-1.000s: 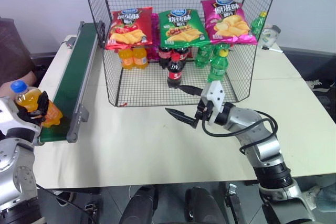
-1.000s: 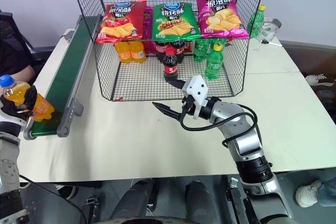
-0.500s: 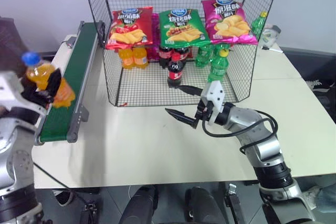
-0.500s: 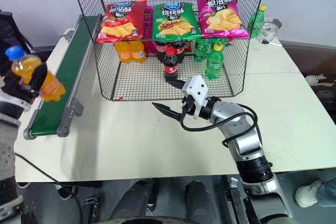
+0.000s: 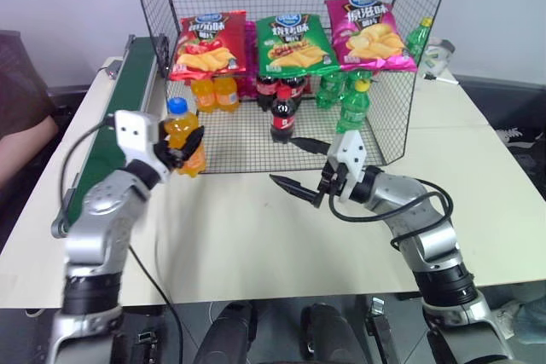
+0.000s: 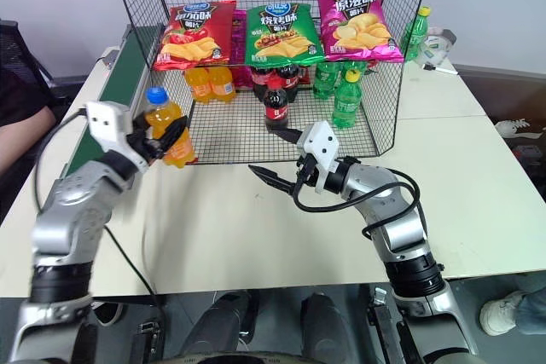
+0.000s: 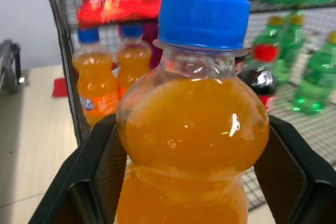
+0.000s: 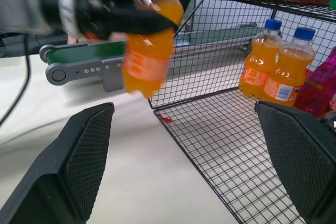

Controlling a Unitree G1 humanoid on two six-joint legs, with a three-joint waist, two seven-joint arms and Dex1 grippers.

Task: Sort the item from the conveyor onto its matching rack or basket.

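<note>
The item, a small orange soda bottle (image 5: 180, 132) with a blue cap, is upright in the air at the rack's front left corner. My left gripper (image 5: 186, 149) is shut on its body, and in the left wrist view the black fingers (image 7: 100, 166) press both sides of the bottle (image 7: 194, 129). The dark green conveyor (image 5: 128, 100) lies to its left. The black wire rack (image 5: 397, 117) stands at the back of the table. My right gripper (image 5: 286, 161) hovers open and holds nothing in front of the rack's middle; its wrist view shows the held bottle (image 8: 149, 51).
Red, green and pink chip bags (image 5: 294, 40) hang on the rack's upper shelf. Below stand orange bottles (image 5: 215, 91), cola bottles (image 5: 284, 112) and green bottles (image 5: 352, 104). A person's sleeve (image 5: 21, 100) shows at far left. Bare white table (image 5: 256, 245) lies in front.
My left arm has carried the orange bottle from beside the conveyor's near end to the right and forward, up to the rack's front left corner. The right arm has not moved.
</note>
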